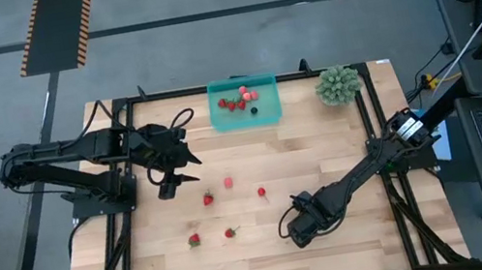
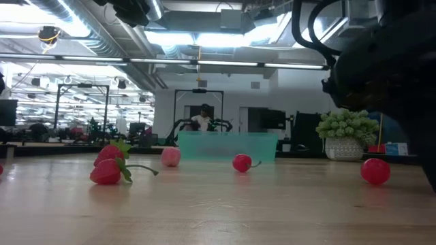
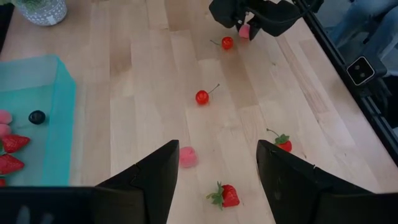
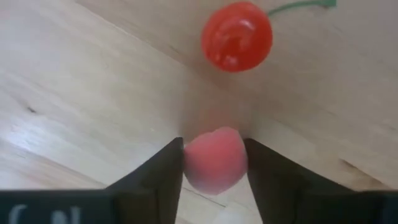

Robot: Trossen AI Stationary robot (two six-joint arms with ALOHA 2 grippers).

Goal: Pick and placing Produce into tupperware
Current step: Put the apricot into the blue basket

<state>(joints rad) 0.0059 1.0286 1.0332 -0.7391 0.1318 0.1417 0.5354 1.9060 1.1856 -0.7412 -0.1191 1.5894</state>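
Note:
The teal tupperware stands at the table's far edge, holding several red pieces and a dark berry. Loose on the wood lie two strawberries, a pink piece, a stemmed cherry and another strawberry. My right gripper, low over the table's near middle, is closing on a pink produce piece; a red cherry lies just beyond it. My left gripper hangs open and empty at mid-left, above the table. My right gripper is closing to pinch the pink piece by its two opposite sides between its two fingers. The fingers point almost straight down. The piece sits close over the wood; whether it rests on the table I cannot tell.
A spiky green plant ball in a pot stands at the far right corner. The cherry lies right beside my right gripper. Bare wood lies along the near edge and the right side.

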